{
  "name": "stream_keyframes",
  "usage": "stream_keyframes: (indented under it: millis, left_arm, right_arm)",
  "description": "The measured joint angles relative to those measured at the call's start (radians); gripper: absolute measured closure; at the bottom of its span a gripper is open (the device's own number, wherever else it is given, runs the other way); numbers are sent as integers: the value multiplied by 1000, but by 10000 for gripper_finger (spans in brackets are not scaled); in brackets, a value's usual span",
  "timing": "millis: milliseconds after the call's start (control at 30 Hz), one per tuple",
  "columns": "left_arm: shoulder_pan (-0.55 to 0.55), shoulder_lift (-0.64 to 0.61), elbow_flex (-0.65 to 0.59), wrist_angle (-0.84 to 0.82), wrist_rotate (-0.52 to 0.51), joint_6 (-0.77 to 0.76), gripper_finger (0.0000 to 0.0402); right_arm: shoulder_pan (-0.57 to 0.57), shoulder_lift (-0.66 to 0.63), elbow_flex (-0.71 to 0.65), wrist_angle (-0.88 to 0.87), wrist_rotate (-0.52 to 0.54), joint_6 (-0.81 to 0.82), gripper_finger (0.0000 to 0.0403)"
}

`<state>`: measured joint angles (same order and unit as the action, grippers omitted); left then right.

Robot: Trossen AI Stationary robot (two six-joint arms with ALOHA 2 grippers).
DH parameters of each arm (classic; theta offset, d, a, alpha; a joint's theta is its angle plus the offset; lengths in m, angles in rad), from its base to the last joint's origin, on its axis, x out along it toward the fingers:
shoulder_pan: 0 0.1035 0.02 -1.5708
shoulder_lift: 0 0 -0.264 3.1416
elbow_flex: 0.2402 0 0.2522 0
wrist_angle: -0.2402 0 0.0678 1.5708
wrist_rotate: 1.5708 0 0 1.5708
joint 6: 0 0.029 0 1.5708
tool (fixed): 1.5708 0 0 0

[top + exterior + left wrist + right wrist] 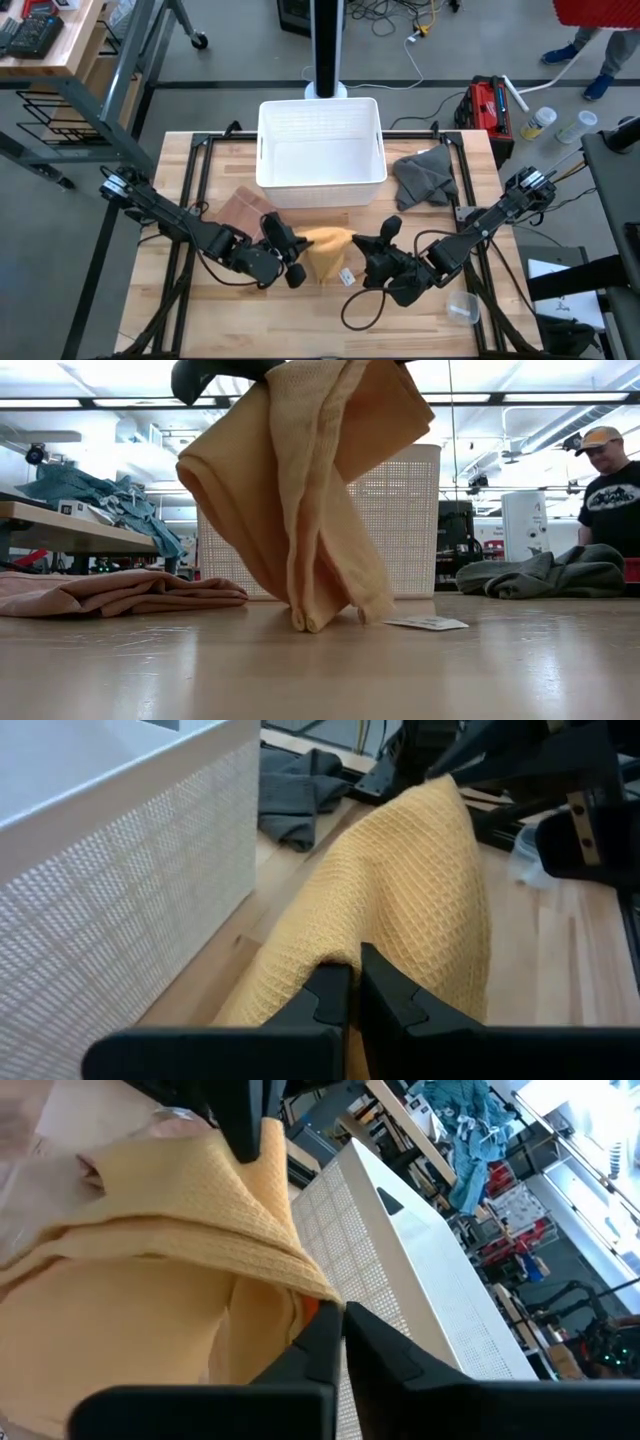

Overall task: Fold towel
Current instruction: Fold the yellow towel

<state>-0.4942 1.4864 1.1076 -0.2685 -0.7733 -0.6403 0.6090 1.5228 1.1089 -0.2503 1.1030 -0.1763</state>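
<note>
While both arms reach inward low over the table's front, the left gripper [296,252] and right gripper [366,250] each pinch the yellow towel [328,252], seemingly lifted, before the white basket [321,150].

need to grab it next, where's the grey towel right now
In the high view the grey towel lies crumpled on the table's right side, just right of the white basket, beyond the right gripper.

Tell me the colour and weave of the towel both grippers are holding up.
The towel is yellow-orange with a waffle weave, clearest in the left wrist view.
</note>
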Motion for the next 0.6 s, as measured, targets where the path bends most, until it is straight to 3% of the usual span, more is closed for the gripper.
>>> stream_keyframes:
  millis: [433,600]
  left_arm:
    - [-21,-37,2,-9,-33,15,400]
    - [-56,-64,-2,-7,-53,10,400]
  right_arm:
    - [34,-34,0,-9,49,-3,403]
    - [41,-68,0,-87,84,82,403]
